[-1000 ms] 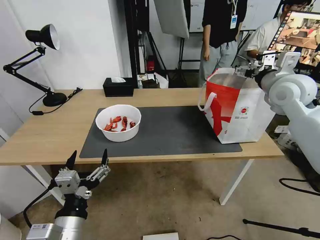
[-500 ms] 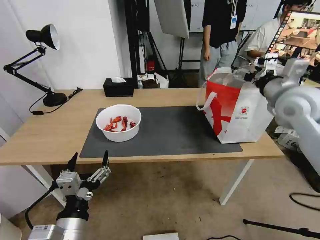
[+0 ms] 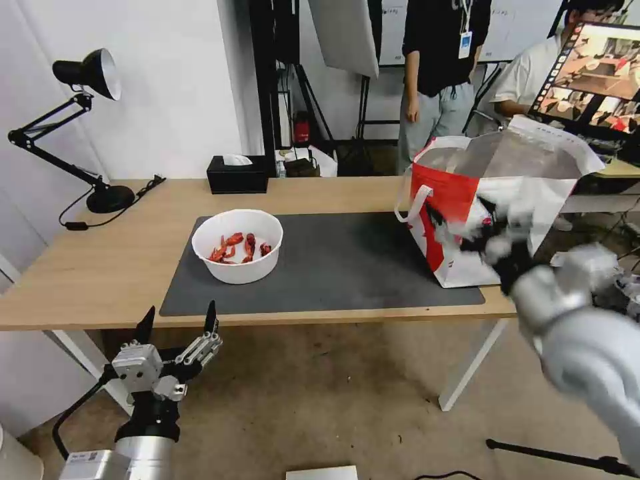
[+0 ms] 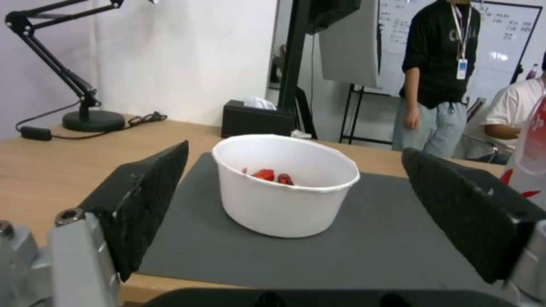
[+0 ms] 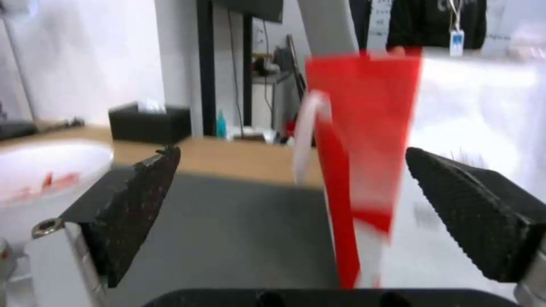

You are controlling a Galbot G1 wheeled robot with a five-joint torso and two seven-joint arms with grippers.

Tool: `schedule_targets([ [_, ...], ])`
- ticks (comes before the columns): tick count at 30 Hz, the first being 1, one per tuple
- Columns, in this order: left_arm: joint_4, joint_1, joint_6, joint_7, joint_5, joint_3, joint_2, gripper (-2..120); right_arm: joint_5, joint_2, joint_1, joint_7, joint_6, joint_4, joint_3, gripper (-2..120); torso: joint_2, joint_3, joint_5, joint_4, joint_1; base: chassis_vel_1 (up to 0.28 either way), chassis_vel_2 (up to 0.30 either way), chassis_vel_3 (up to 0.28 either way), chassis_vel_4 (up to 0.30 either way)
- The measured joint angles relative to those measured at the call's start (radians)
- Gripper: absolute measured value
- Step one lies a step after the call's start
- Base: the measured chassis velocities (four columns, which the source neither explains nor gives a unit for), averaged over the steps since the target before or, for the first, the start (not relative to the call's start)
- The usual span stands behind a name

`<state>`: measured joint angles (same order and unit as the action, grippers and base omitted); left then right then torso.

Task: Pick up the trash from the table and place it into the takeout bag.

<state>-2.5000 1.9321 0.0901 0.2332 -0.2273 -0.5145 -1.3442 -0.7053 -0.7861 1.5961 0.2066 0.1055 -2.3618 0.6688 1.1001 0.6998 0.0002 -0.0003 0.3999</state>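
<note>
The trash in view is a white round bowl (image 3: 237,245) of red crayfish shells, standing on the left part of the dark grey mat (image 3: 347,267) on the light-wood table (image 3: 133,253). The takeout bag (image 3: 453,193), white with a red panel and foil lining, stands open at the table's right end. My left gripper (image 3: 177,320) is held open in front of the table's front edge, facing the bowl (image 4: 284,183). My right gripper (image 3: 467,230), blurred by motion, is low in front of the bag's near side. In the right wrist view its fingers (image 5: 136,200) stand apart, empty, with the bag's red panel (image 5: 352,140) just beyond.
A black tissue box (image 3: 237,173) sits at the table's far edge, and a black desk lamp (image 3: 93,133) stands at the far left. People and a monitor (image 3: 593,73) are behind the bag. A black stand leg (image 3: 560,457) lies on the floor at right.
My right arm swung down from above the bag's mouth to in front of its near side. The bag's far wall now stands taller. The left gripper and the bowl stayed put.
</note>
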Motion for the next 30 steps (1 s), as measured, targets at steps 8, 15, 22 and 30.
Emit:
schedule_targets([
  [8,0.000,-0.007,0.009,-0.001,0.019,0.003,0.001,100,0.254,-0.266,0.273,-0.112,-0.165,-0.032,0.059,100,0.000,0.000,-0.0005,0.0002,0.000,0.000,0.000,0.000,0.000],
  [15,0.000,-0.014,0.014,-0.002,0.031,0.026,0.004,100,0.344,-0.366,0.321,-0.139,-0.224,-0.030,0.048,100,0.000,0.000,-0.0004,0.0003,0.000,0.000,0.000,0.000,0.000],
  [22,0.000,-0.015,0.014,-0.002,0.042,0.049,0.007,100,0.354,-0.394,0.304,-0.138,-0.225,-0.032,0.031,100,0.000,0.000,-0.0003,0.0004,0.000,0.000,0.000,0.000,0.000],
  [30,0.000,-0.015,0.013,-0.002,0.043,0.051,0.011,100,0.354,-0.398,0.301,-0.136,-0.222,-0.037,0.028,100,0.000,0.000,-0.0003,0.0004,0.000,0.000,0.000,0.000,0.000],
])
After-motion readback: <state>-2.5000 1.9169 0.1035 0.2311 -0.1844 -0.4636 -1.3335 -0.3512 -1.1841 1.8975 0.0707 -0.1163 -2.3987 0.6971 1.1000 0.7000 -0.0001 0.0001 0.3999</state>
